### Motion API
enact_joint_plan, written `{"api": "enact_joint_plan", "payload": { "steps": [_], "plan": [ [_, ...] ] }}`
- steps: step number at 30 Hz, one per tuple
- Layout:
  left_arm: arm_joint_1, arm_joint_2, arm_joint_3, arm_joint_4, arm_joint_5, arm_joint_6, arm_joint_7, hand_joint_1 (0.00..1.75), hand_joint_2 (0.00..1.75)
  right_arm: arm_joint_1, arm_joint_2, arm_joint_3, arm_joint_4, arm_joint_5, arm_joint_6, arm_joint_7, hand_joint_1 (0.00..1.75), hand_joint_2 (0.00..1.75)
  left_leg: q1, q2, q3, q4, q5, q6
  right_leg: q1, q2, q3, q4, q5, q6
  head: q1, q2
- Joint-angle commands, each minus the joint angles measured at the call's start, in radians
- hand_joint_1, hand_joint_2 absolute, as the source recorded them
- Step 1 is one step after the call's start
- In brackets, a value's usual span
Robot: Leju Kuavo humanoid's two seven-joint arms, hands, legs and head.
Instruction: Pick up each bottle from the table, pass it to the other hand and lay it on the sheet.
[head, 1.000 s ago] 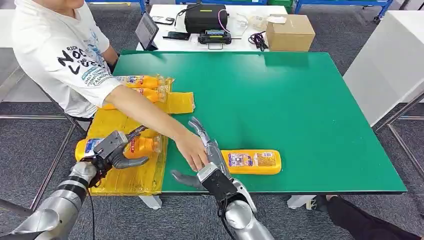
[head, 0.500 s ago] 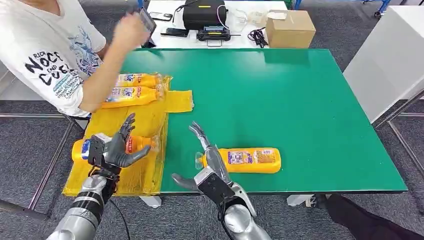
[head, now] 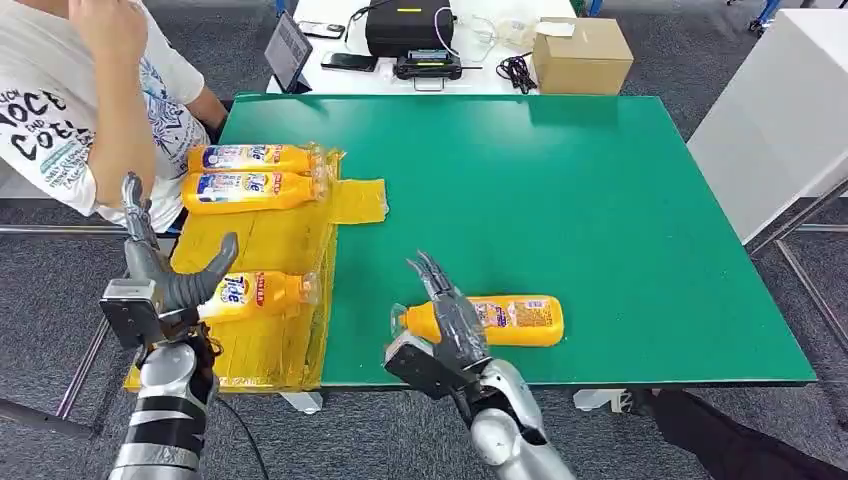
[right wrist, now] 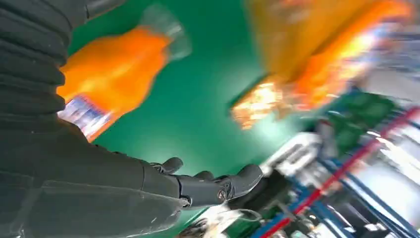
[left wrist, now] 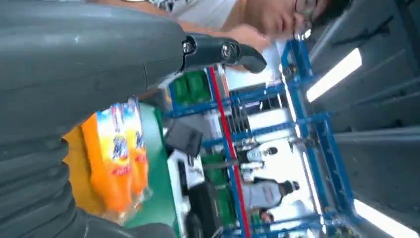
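An orange bottle (head: 510, 320) lies on its side on the green table (head: 560, 190) near the front edge, cap to the left. My right hand (head: 447, 318) hovers open over its neck end, fingers stretched forward; the right wrist view shows the same bottle (right wrist: 116, 72) blurred beside the hand (right wrist: 198, 186). The yellow sheet (head: 270, 240) covers the table's left edge. Two bottles (head: 255, 158) (head: 250, 190) lie at its far end and one bottle (head: 258, 292) lies nearer me. Left of that one, my left hand (head: 150, 275) is raised and open, holding nothing.
A person (head: 70, 100) in a white printed shirt sits at the table's far left corner, one arm raised. Behind stands a white table with a black case (head: 408, 30), a cardboard box (head: 582, 55) and a tablet (head: 288, 50). A white cabinet (head: 780, 130) stands to the right.
The person's arm has drawn back from the table. My left hand has let go of the near bottle on the sheet and pulled away to the left. My right hand has turned in over the bottle's neck.
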Motion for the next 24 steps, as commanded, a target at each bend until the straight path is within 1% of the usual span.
{"api": "enact_joint_plan", "payload": {
  "steps": [1, 3, 4, 5, 6, 7, 8, 11, 12, 14, 18, 22, 24],
  "plan": [
    [0.136, -0.022, -0.035, -0.059, 0.013, -0.056, -0.005, 0.0, 1.75, -0.077, -0.25, -0.019, 0.081, 0.081, 0.129, 0.103, 0.0, 1.75, 0.001, 0.0, 0.005, -0.001, -0.001, -0.001, 0.001, 0.0, 0.005, -0.002, -0.001, -0.001, 0.0, 0.0],
    [0.138, -0.024, -0.03, -0.039, 0.015, -0.08, -0.002, 0.0, 1.75, -0.08, -0.281, -0.008, 0.073, 0.084, 0.16, 0.118, 0.0, 1.75, 0.002, 0.0, 0.006, 0.0, -0.003, -0.002, 0.002, -0.001, 0.007, -0.002, -0.002, -0.002, 0.0, 0.0],
    [0.135, -0.025, -0.027, -0.029, 0.014, -0.082, -0.002, 0.0, 1.75, -0.083, -0.285, -0.005, 0.075, 0.081, 0.169, 0.124, 0.0, 1.75, 0.0, -0.001, 0.003, -0.001, -0.001, -0.001, 0.0, -0.001, 0.004, -0.001, -0.001, -0.001, -0.001, 0.0],
    [0.135, -0.025, -0.027, -0.029, 0.014, -0.082, -0.002, 0.0, 1.75, -0.083, -0.285, -0.005, 0.075, 0.081, 0.169, 0.124, 0.0, 1.75, 0.001, 0.0, 0.005, 0.0, -0.002, -0.002, 0.001, 0.0, 0.006, -0.002, -0.002, -0.002, 0.0, 0.0],
    [0.135, -0.025, -0.027, -0.029, 0.014, -0.082, -0.002, 0.0, 1.75, -0.083, -0.285, -0.005, 0.075, 0.081, 0.169, 0.124, 0.0, 1.75, 0.001, 0.0, 0.002, 0.0, -0.001, -0.001, 0.001, 0.0, 0.003, -0.001, -0.001, -0.001, -0.001, 0.0],
    [0.131, -0.025, -0.026, -0.023, 0.015, -0.082, -0.002, 0.0, 1.75, -0.086, -0.283, -0.005, 0.076, 0.08, 0.17, 0.125, 0.0, 1.75, 0.001, 0.001, 0.004, 0.0, -0.002, -0.002, 0.002, 0.0, 0.005, -0.001, -0.002, -0.002, 0.0, 0.0],
    [0.125, -0.025, -0.024, -0.014, 0.015, -0.084, -0.002, 0.0, 1.75, -0.088, -0.283, -0.002, 0.077, 0.08, 0.172, 0.126, 0.0, 1.75, 0.001, 0.0, 0.002, 0.0, -0.001, -0.001, 0.001, 0.0, 0.002, 0.0, -0.001, -0.002, -0.001, 0.0],
    [0.123, -0.025, -0.023, -0.015, 0.015, -0.084, -0.002, 0.0, 1.75, -0.088, -0.28, 0.0, 0.077, 0.08, 0.172, 0.128, 0.0, 1.75, 0.002, 0.001, 0.003, 0.001, -0.002, -0.002, 0.002, 0.001, 0.003, 0.0, -0.001, -0.002, 0.0, 0.0],
    [0.123, -0.025, -0.025, -0.013, 0.013, -0.09, 0.004, 0.0, 1.75, -0.09, -0.283, 0.006, 0.079, 0.082, 0.179, 0.137, 0.0, 1.75, 0.002, 0.001, 0.001, 0.001, -0.001, -0.001, 0.002, 0.0, 0.001, 0.0, -0.001, -0.002, -0.001, 0.0],
    [0.124, -0.041, -0.006, 0.001, 0.058, -0.133, 0.052, 0.0, 1.75, -0.092, -0.298, 0.021, 0.086, 0.082, 0.186, 0.151, 0.0, 1.75, 0.003, 0.001, 0.004, 0.0, -0.002, -0.002, 0.003, 0.001, 0.004, -0.001, -0.001, -0.003, -0.001, 0.0],
    [0.158, -0.053, -0.059, 0.025, 0.016, -0.135, 0.042, 0.0, 1.75, -0.064, -0.32, 0.028, 0.098, 0.083, 0.188, 0.151, 0.0, 1.75, 0.001, 0.0, 0.004, -0.001, -0.002, -0.001, 0.001, -0.001, 0.004, -0.002, -0.001, -0.001, -0.001, 0.0],
    [0.151, -0.051, -0.096, 0.07, 0.006, -0.143, 0.053, 0.0, 1.75, -0.071, -0.307, 0.038, 0.143, 0.083, 0.192, 0.151, 0.0, 1.75, 0.001, 0.0, 0.004, -0.001, -0.002, -0.001, 0.002, 0.0, 0.004, -0.002, -0.001, -0.002, 0.0, 0.0],
    [0.149, -0.052, -0.104, 0.08, 0.003, -0.147, 0.056, 0.0, 1.75, -0.071, -0.299, 0.049, 0.148, 0.127, 0.154, 0.174, 0.0, 1.75, 0.002, 0.001, 0.005, -0.001, -0.002, -0.002, 0.002, 0.0, 0.006, -0.002, -0.002, -0.003, 0.0, 0.0]
  ]
}}
